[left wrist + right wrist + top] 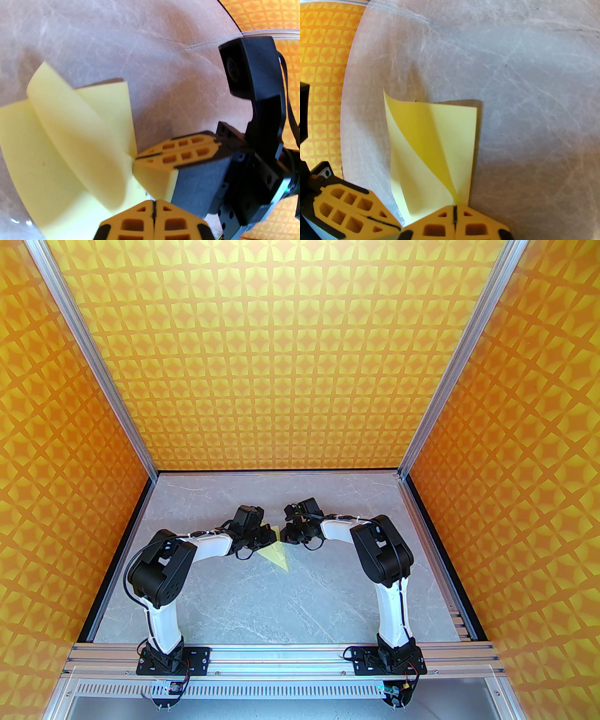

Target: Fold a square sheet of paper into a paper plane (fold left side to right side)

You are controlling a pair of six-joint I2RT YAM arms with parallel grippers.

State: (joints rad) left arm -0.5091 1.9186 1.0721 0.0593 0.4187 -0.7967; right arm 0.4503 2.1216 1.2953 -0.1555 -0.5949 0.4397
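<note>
Our shut left gripper [153, 203] and right gripper [454, 207] meet at one end of the thin pale yellow sheet of paper [431, 150], mid-fold.
The sheet lies on the grey marbled table [300, 596] between our wrists, one flap curled up, uncreased. That flap runs into our right gripper's pinched jaws, so we judge it held. Our left gripper's closed tips sit at the sheet's edge with nothing visibly caught. Next we must lay the flap rightward, align the edges and press the crease.
</note>
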